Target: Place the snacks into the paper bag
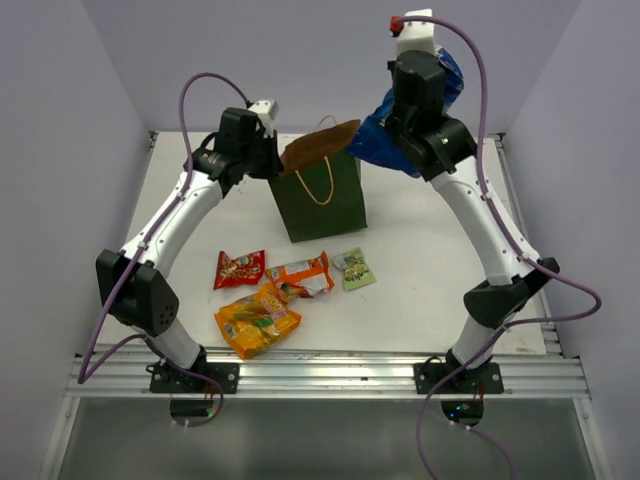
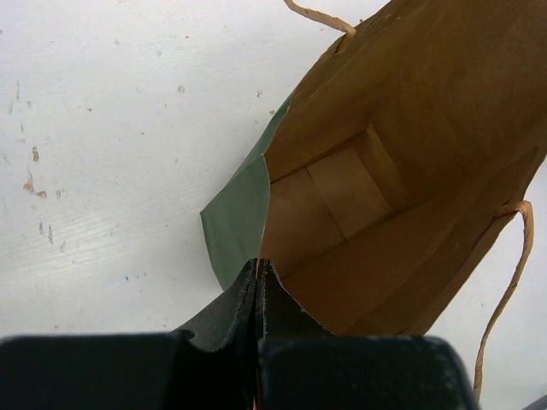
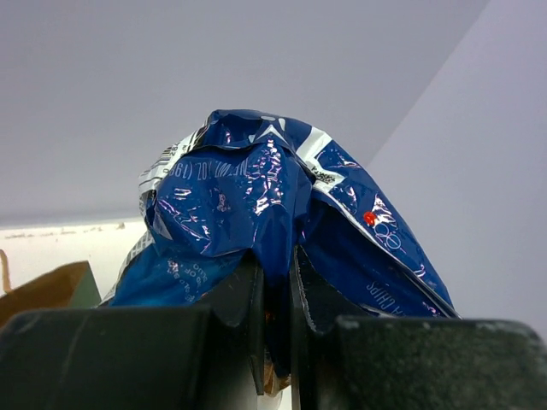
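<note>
Left gripper (image 2: 258,275) pinches paper bag (image 1: 322,205) rim; bag upright, open. Right gripper (image 3: 275,266) pinches blue Doritos bag (image 3: 244,192), raised just right of paper bag. Orange chip bag (image 1: 256,322) lies before paper bag.

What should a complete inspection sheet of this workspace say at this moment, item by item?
surface: white table, small specks and scuffs, no spill seen.
job's things: paper bag upright and open, no packet seen inside; blue Doritos bag held in the air to the right of it; red packet, orange-white packet, green packet and orange chip bag lying in front of it.
clutter: nothing seen.
grippers: left gripper shut on the paper bag's rim; right gripper shut on the blue Doritos bag.
cables: purple cable looping along each arm, clear of the packets.
surroundings: pale walls; metal rail at the near edge.
</note>
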Robot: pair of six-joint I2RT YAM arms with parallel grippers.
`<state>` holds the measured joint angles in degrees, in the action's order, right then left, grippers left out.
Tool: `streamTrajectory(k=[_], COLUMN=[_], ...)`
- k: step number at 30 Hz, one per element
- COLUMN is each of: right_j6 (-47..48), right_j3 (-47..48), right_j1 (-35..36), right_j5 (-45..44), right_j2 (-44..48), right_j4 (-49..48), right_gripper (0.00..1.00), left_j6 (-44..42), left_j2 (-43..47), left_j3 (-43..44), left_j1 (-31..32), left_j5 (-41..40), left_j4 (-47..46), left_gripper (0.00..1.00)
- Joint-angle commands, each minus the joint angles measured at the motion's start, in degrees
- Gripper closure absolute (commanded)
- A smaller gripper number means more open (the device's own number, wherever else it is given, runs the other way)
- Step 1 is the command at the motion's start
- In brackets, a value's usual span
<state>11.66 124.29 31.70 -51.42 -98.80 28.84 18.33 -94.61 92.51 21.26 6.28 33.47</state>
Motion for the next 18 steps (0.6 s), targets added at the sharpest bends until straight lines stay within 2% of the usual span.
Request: streamTrajectory(k=[1, 4, 10, 18], right_j6=[15.04, 19.80, 19.98, 9.19], right_j3=[7.27, 11.94, 16.07, 11.68], right_j1=[4.23, 6.26, 9.07, 10.40], right_j5=[-4.83, -4.66, -3.16, 1.49], right_j2=[-2.34, -3.41, -4.55, -4.12], right_j4=[-18.80, -24.07, -24.97, -20.49], right_gripper=[1.00, 1.00, 1.00, 1.00], left_j6=[-1.54, -1.71, -1.98, -1.80], left_j2=[1.18, 1.27, 1.62, 1.62], left_j3=[2.32, 2.50, 2.50, 2.32], left_j1=[0.72, 0.89, 0.89, 0.98], left_j5=[-1.89, -2.42, -2.68, -2.15], left_j4=[3.17, 3.53, 3.62, 3.09], left_gripper=[1.00, 1.00, 1.00, 1.00])
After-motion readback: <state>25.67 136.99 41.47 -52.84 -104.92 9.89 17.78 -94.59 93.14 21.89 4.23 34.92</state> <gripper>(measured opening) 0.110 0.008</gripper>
